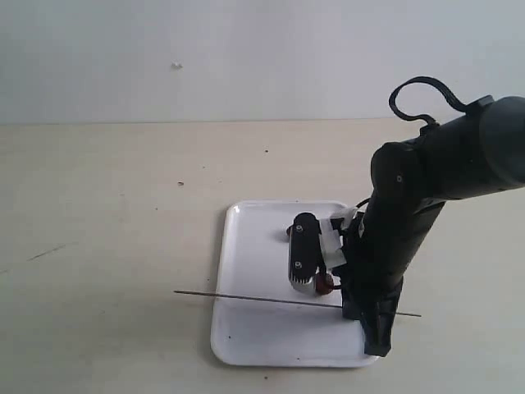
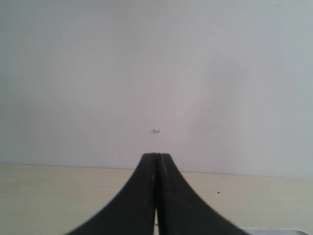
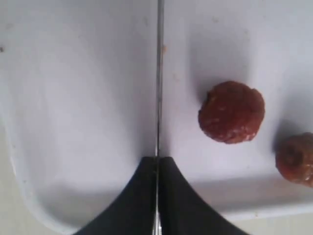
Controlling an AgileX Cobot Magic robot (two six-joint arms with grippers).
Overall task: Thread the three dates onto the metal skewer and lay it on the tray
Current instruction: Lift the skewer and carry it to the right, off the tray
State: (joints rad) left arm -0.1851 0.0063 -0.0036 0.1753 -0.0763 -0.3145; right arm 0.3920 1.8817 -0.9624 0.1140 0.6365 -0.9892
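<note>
right pincer [image 3: 157, 164] is clamped tight on the metal skewer [image 3: 158, 88], and the rod runs straight out from between its tips; first date [image 3: 231, 111] sits just off to one side of the tips, not touching the rod; second date [image 3: 296, 159] is a bit further out on the same side; the tray [image 3: 73, 122] is under all of it; both skewer ends poke past the tray edges; left pincer [image 2: 156, 159] is closed too, holding nothing, facing the wall [image 2: 146, 73]

Exterior overlooks tray [image 1: 250, 263], right wrist close above it; left faces wall [image 2: 146, 73]
</note>
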